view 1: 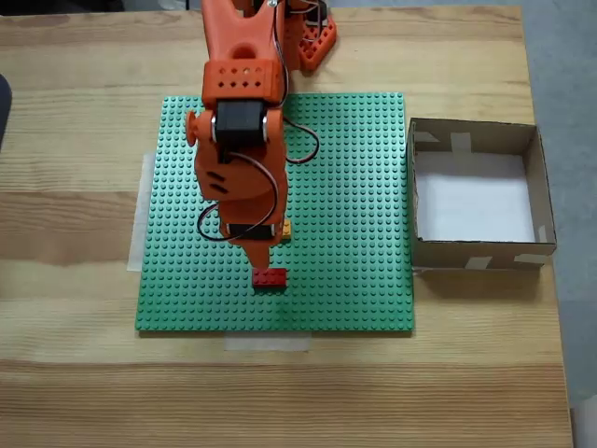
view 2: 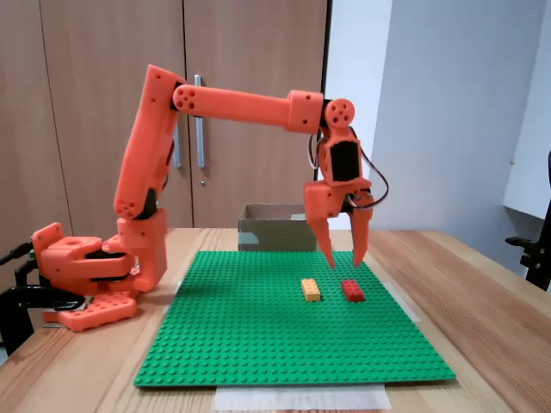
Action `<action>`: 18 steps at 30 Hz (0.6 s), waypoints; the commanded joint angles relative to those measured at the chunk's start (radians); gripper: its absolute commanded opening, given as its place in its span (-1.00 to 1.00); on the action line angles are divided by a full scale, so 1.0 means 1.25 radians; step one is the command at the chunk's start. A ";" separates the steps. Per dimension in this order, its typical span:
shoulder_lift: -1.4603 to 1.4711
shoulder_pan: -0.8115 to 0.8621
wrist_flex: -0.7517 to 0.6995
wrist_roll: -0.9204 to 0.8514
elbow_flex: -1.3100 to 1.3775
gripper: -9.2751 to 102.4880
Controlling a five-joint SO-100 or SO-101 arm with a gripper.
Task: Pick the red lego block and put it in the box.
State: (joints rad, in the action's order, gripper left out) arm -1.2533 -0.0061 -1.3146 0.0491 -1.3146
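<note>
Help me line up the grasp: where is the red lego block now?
The red lego block lies on the green baseplate near its front edge in a fixed view, just below the open pincer, with the orange-yellow brick beside it.

Arm reaches forward, tool point(view 2: 343, 255) spread, pointing down
</note>
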 commanded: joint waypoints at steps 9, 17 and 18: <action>0.066 0.007 0.013 -0.006 0.063 -0.61; 0.085 0.027 0.022 -0.007 0.090 -0.58; 0.085 0.027 0.022 -0.010 0.090 -0.57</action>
State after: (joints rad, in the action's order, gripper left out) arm -1.1382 0.0276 -1.2931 0.0460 -1.2441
